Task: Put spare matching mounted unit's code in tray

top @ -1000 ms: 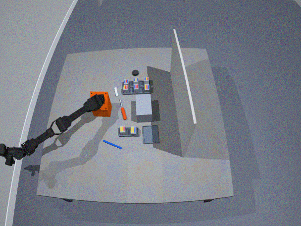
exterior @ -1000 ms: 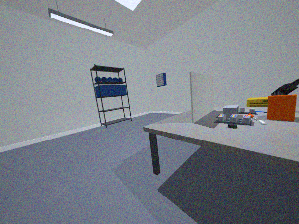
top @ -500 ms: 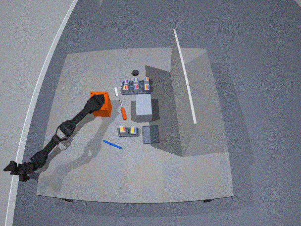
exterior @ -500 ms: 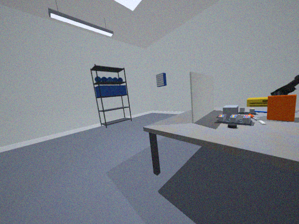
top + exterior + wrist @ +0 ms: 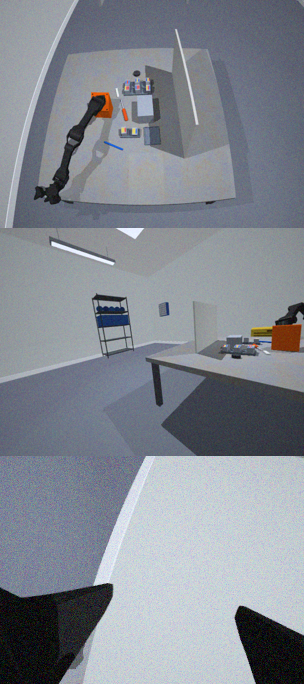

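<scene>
likely a workshop or stockroom: bare walls, a strip light [image 5: 82, 251], a metal shelf [image 5: 113, 324] holding blue bins, a wall parts cabinet [image 5: 163, 309], and a counter [image 5: 225, 366] with a screwdriver [image 5: 124, 113].

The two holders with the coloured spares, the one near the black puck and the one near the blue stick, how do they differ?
The far holder carries six spares in two rows of three; the near holder carries two side by side. The far holder is wider and lies beside the white strip and black puck; the near one lies beside the dark tray, past the blue stick. Both are flat grey holders with colour-striped spares.
</scene>
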You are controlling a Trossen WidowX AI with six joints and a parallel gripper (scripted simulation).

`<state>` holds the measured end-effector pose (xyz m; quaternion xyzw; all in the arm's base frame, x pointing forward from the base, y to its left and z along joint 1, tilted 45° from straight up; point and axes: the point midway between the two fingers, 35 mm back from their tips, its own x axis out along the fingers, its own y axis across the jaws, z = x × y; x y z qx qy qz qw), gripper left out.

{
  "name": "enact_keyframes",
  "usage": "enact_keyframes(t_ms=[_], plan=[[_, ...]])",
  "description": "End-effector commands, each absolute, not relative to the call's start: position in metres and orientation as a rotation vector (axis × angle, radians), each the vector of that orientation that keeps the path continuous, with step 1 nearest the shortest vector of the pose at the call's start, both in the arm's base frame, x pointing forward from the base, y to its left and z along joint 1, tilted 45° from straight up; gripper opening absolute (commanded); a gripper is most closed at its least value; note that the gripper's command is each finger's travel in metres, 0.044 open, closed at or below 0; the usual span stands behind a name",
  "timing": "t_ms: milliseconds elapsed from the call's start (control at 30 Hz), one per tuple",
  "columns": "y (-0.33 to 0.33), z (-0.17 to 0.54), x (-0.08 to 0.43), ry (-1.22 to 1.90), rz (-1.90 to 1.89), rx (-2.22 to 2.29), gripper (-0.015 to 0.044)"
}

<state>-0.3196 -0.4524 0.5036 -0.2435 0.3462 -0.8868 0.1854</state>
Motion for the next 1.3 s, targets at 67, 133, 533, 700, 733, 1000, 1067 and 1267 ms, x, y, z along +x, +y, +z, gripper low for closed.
enact_keyframes(t_ms=[67, 133, 533, 700, 733, 1000, 1067, 1267], plan=[[-0.501, 0.494, -0.227, 0.857, -2.303, -0.665, 0.044], [-0.512, 0.491, -0.197, 0.825, -2.242, -0.658, 0.044], [-0.545, 0.456, -0.013, 0.685, -1.862, -0.575, 0.044], [-0.542, 0.431, 0.064, 0.658, -1.693, -0.518, 0.044], [-0.54, 0.425, 0.079, 0.655, -1.66, -0.505, 0.044], [-0.512, 0.372, 0.194, 0.667, -1.404, -0.393, 0.044], [-0.5, 0.358, 0.221, 0.678, -1.352, -0.359, 0.044], [-0.454, 0.316, 0.294, 0.733, -1.199, -0.268, 0.044]])
